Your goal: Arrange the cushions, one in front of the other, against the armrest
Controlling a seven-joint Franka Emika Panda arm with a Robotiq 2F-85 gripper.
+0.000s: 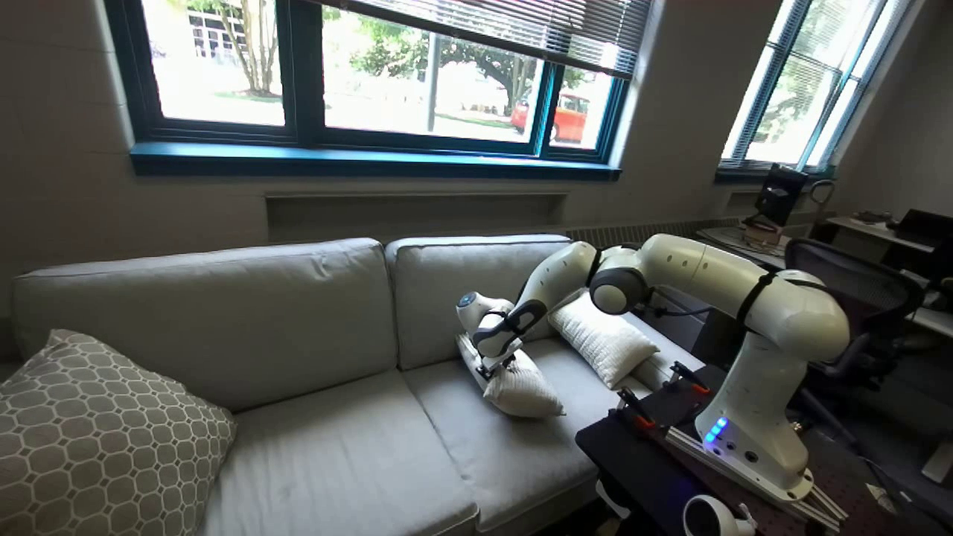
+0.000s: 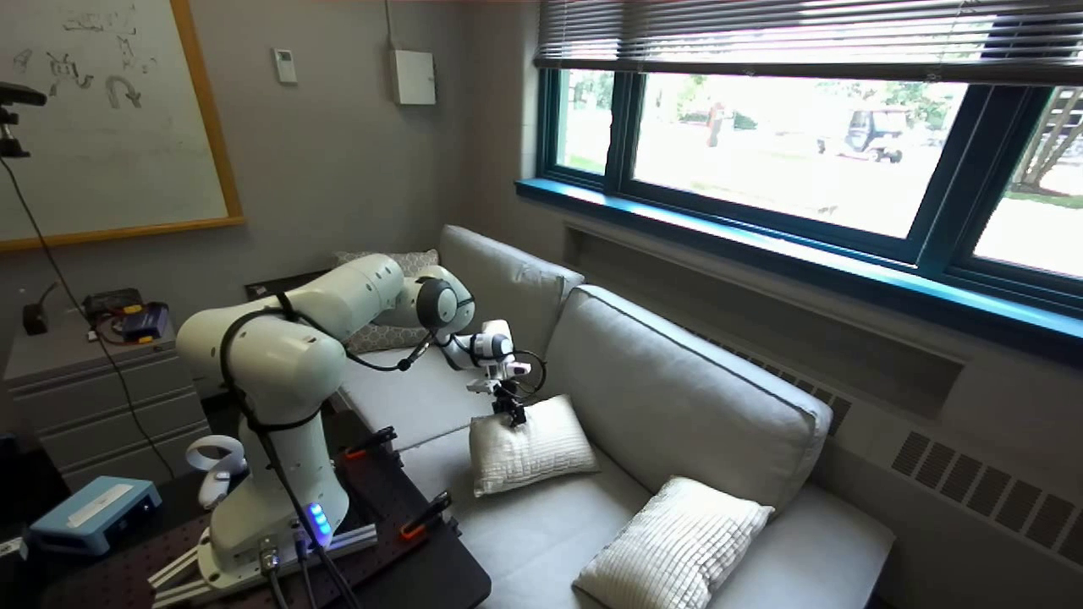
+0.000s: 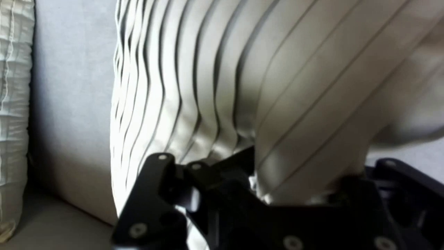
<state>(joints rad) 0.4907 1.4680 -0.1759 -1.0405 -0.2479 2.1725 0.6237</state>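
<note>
One cream-white cushion (image 1: pixel 525 388) is tilted over the sofa seat; it also shows in an exterior view (image 2: pixel 533 450) and fills much of the wrist view (image 3: pixel 194 69). My gripper (image 1: pixel 505 362) is at its upper edge, also seen in an exterior view (image 2: pixel 510 410). In the wrist view, its fabric bunches between my fingers (image 3: pixel 298 170); the fingertips are hidden. I cannot tell whether its lower edge touches the seat. The second cream-white cushion (image 1: pixel 603 339) leans against the armrest (image 1: pixel 672 346), apart from the held one; both show in an exterior view, cushion (image 2: pixel 677 545) and armrest (image 2: pixel 833 533).
The sofa's back cushions (image 1: pixel 476 279) stand close behind the gripper. A grey lattice cushion (image 1: pixel 112 439) lies at the sofa's far end. The black table (image 1: pixel 633 461) with orange-tipped clamps (image 1: pixel 640 413) stands in front of the seat (image 1: pixel 327 454), beside the robot base.
</note>
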